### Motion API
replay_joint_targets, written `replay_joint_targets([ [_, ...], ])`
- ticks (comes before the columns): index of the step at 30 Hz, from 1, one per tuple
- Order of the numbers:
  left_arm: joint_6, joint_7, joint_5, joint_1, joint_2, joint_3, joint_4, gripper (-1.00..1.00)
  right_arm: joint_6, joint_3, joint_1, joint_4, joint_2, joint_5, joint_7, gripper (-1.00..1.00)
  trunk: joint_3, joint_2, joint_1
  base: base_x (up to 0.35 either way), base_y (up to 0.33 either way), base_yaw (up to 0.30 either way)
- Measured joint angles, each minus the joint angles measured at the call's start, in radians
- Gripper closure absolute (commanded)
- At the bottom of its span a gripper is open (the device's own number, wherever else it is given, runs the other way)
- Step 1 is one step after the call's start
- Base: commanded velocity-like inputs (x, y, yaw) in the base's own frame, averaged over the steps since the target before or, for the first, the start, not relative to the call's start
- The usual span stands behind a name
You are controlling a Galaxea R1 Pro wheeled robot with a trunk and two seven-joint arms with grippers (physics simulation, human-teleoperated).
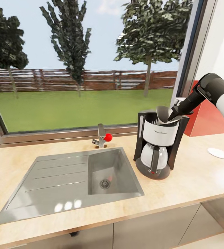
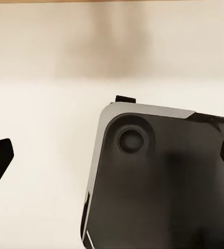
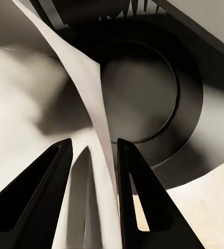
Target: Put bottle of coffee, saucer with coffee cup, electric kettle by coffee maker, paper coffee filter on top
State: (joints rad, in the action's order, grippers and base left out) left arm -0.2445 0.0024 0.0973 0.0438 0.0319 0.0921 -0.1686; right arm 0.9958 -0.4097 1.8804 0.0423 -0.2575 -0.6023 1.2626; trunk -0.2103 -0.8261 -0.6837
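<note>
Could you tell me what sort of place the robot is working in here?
Most likely a home kitchen: a wood-grain countertop with an inset steel sink and tap, a coffee maker standing beside it, and a wide window looking onto a garden.

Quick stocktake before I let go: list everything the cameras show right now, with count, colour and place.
coffee maker: one, black and white, on countertop right of sink.
paper coffee filter: one, pale, at the coffee maker's top, between the right fingers.
saucer: one, white, countertop far right.
kitchen countertop: one, light wood.
sink: one, grey steel, inset.
tap: one, red knob, behind sink.
red box: one, behind coffee maker.
right gripper: black fingers pinching the filter.
</note>
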Motion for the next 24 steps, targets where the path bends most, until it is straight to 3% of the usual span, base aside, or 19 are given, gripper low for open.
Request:
replay_joint_targets([
  [24, 0.000, 0.000, 0.000, 0.000, 0.000, 0.000, 0.000, -1.00, 0.000, 0.000, 0.000, 0.000, 0.000, 0.000, 0.000, 1.00, -0.006, 0.000, 0.000, 0.000, 0.000, 0.000],
])
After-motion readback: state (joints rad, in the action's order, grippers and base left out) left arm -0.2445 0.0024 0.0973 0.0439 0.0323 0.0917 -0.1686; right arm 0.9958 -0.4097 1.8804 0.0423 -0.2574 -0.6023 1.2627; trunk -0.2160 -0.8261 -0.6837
